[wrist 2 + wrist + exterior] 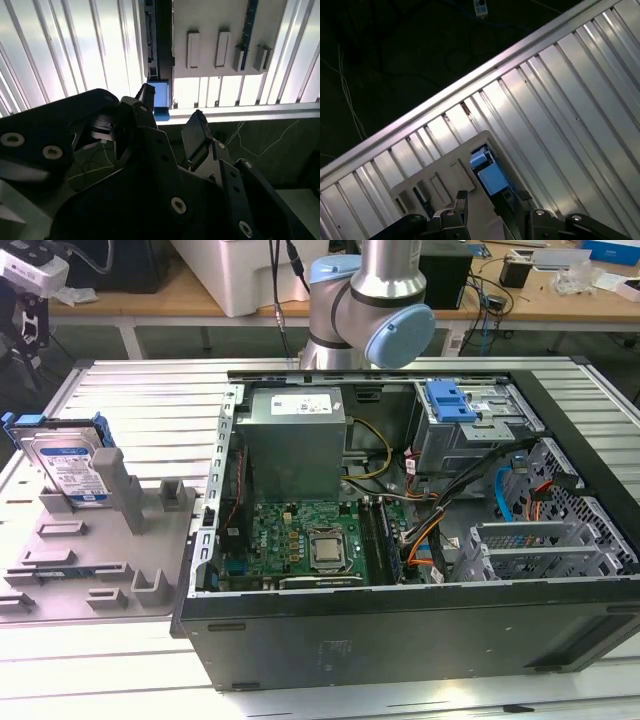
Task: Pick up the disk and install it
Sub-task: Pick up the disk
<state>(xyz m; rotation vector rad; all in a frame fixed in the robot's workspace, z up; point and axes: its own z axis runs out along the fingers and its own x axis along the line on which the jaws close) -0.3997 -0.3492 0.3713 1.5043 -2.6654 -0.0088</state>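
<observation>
Exterior view: we see disk standing on edge in grey fixture tray at exterior view's left, outside open computer case. Blue latch sits atop grey metal drive cage inside case. In second wrist view we see gripper over slatted metal table, fingers spread, nothing gripped. Disk's blue carrier edge shows through gap between fingers in both wrist views, apart from fingertips.
</observation>
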